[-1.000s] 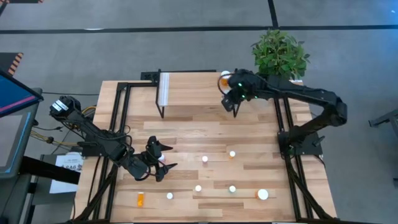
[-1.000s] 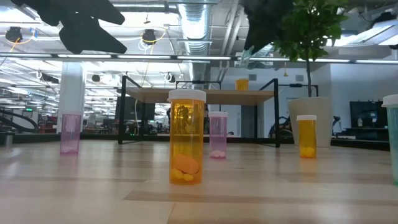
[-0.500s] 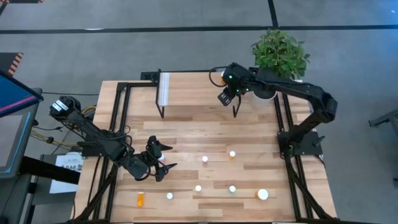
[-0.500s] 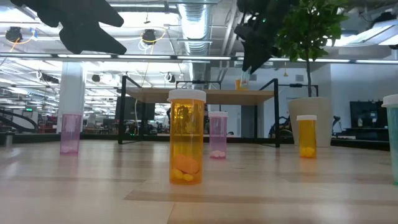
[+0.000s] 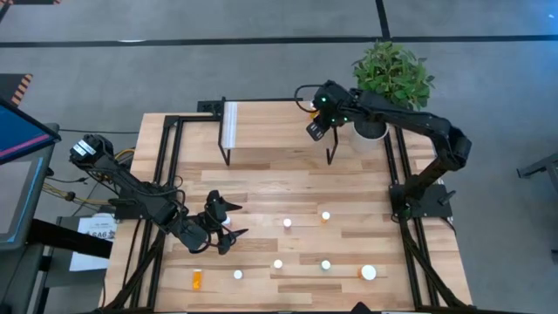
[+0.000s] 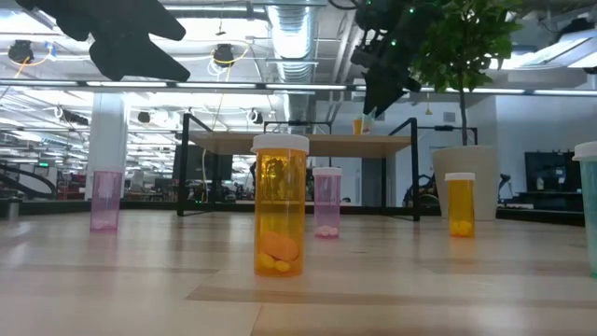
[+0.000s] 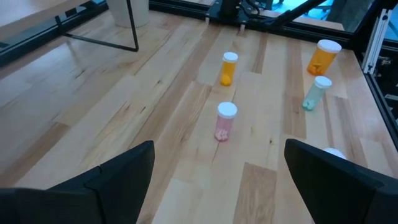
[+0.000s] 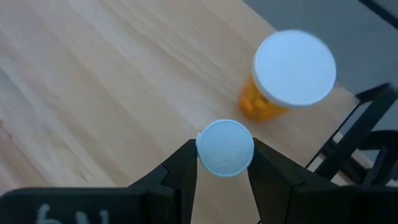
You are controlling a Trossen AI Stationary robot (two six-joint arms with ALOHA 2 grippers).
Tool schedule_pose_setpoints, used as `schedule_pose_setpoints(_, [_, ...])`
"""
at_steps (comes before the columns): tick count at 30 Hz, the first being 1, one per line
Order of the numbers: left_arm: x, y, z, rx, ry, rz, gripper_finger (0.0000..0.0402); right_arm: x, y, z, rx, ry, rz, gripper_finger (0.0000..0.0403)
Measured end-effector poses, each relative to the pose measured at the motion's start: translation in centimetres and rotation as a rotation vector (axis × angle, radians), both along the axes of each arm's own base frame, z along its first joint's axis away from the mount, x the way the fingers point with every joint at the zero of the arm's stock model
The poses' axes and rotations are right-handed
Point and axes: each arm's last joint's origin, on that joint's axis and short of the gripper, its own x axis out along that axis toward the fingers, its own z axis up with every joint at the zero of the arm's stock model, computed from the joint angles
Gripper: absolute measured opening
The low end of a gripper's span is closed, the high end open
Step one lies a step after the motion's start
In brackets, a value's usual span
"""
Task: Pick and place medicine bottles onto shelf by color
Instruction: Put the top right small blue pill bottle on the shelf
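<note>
The right gripper (image 8: 225, 163) grasps a white-capped bottle (image 8: 225, 148) above the shelf (image 5: 270, 126), beside an orange bottle (image 8: 283, 78) standing there. The left gripper (image 5: 228, 222) hangs released over the desk (image 5: 366, 183).

We see the wooden desk (image 5: 261, 196) carrying a low shelf (image 5: 266, 126) toward 12 o'clock, with small medicine bottles (image 5: 324, 215) standing scattered toward 5 o'clock and one orange bottle (image 5: 196, 279) lying at 7 o'clock.
</note>
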Motion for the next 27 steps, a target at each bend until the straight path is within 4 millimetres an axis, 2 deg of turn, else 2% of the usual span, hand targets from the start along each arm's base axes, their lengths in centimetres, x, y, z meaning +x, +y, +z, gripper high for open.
schedule_pose_setpoints(27, [0.04,-0.04,0.0,-0.01,0.007,-0.019,0.0345,0.11,0.06,0.04,-0.011,0.0,0.015,0.0148])
